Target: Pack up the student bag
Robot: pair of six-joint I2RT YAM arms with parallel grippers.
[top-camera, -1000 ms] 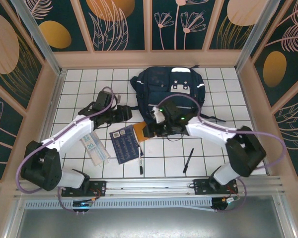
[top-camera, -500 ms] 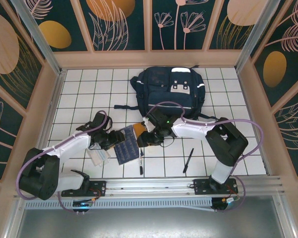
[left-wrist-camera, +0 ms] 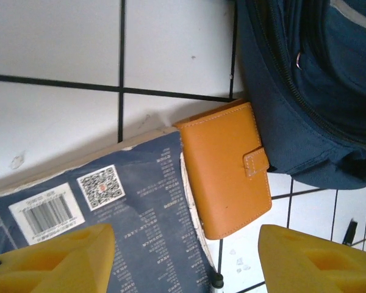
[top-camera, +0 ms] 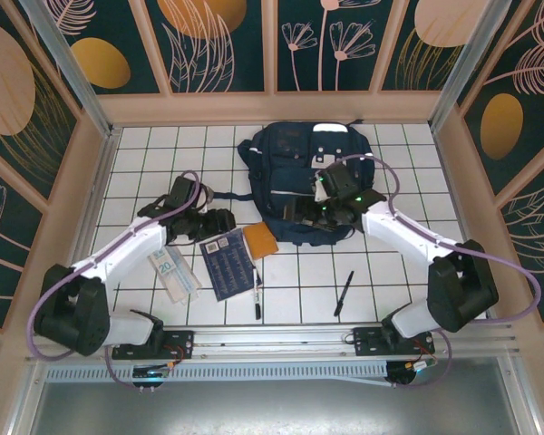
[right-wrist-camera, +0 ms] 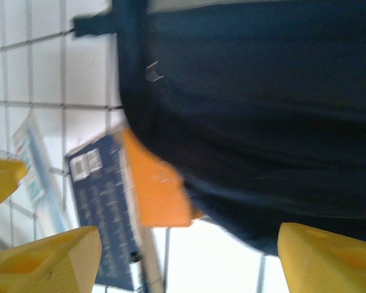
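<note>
Covering the near edge of the student bag [top-camera: 295,149], the right arm hides that part in the view from above. The bag lies at the far middle of the table [top-camera: 145,154], close to the back wall [top-camera: 272,109]. The right gripper [right-wrist-camera: 186,244] hangs over the bag with its jaws wide apart and nothing between them. Its own picture is blurred, and the lower edge cuts off the fingers. The left gripper [left-wrist-camera: 186,241] is also open and empty, above a dark blue booklet [left-wrist-camera: 122,213] and an orange wallet [left-wrist-camera: 226,177]. The wallet touches the booklet and lies just beside the edge of the bag; whether its corner goes under the bag cannot be told. A marker [top-camera: 257,294] lies at the near right side of the booklet, a black pen [top-camera: 344,292] well apart on the right, and a banknote [top-camera: 174,272] on the left. Bare tiles are at the far left and around the pen.
</note>
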